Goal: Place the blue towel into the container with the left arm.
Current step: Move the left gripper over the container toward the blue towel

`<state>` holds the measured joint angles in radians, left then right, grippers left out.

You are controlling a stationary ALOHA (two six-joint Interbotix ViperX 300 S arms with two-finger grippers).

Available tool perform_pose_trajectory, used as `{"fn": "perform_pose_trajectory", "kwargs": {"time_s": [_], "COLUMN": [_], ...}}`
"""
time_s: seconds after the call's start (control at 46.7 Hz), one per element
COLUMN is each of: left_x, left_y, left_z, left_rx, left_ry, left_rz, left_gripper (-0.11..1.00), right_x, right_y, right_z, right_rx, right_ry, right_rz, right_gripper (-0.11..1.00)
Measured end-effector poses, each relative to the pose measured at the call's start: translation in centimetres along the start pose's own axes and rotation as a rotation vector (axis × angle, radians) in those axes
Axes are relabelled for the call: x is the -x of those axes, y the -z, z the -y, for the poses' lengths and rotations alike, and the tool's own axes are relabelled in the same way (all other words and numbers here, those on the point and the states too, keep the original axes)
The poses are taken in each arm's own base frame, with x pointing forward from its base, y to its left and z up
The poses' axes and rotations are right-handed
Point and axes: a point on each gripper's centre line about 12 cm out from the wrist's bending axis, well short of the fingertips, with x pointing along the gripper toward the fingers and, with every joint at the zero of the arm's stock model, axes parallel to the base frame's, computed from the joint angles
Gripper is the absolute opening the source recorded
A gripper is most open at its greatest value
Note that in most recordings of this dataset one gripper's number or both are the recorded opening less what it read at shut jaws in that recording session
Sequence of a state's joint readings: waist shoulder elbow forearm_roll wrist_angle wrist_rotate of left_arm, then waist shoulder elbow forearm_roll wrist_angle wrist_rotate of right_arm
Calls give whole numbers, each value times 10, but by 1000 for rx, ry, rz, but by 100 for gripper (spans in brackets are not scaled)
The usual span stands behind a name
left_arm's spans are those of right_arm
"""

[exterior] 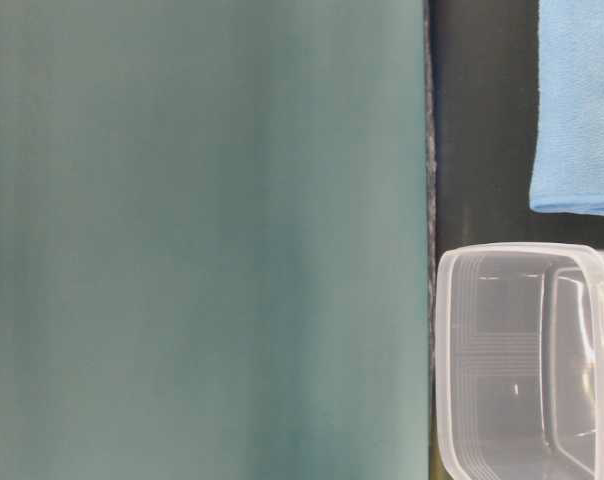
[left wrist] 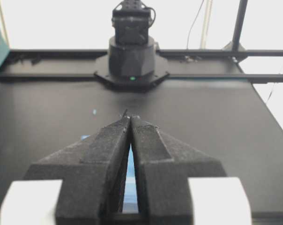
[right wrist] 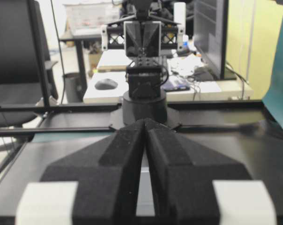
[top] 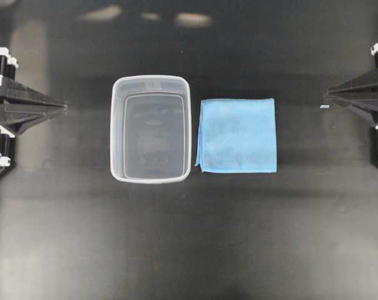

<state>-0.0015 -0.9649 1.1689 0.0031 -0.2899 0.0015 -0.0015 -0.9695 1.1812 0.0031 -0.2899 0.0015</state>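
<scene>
Blue towel [top: 238, 135] lies flat on the table just beside the container [top: 151, 129], both grippers pinched closed and empty, left gripper [top: 62, 106] and right gripper [top: 326, 95] parked well apart. My worry: reaching across the tub, I could clip its rim or pinch only the top fold.

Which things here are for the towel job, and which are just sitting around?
For the job: light blue folded microfibre towel; clear rectangular plastic tub, nothing in it; left black gripper, fingers shut.

Just sitting around: right black gripper, fingers shut; black table; plain teal panel.
</scene>
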Motion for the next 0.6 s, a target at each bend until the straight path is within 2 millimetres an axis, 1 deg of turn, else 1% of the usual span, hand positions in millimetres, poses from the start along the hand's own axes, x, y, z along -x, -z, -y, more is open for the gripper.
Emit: {"fn": "perform_pose_trajectory", "kwargs": {"time_s": [0.043, 0.086, 0.15, 0.193, 0.407, 0.6], "left_x": [0, -3, -13, -20, -60, -104], "left_y": [0, 4, 15, 18, 7, 8], "left_z": [0, 0, -1, -1, -3, -5], "left_rx": [3, 13, 27, 35, 31, 28], "left_ry": [0, 1, -3, -7, -18, -29], "left_rz": [-2, -40, -140, -184, -353, -555], "left_gripper": [4, 0, 0, 0, 0, 0], "right_x": [0, 0, 1, 2, 9, 18], "right_y": [0, 1, 3, 4, 6, 6], "right_z": [0, 0, 0, 0, 0, 0], "right_rx": [-2, -1, -3, -3, -6, -6], "right_ry": [0, 0, 2, 2, 2, 2], "right_rz": [0, -5, -14, -25, -69, -80], "right_gripper": [2, 0, -1, -1, -1, 0]}}
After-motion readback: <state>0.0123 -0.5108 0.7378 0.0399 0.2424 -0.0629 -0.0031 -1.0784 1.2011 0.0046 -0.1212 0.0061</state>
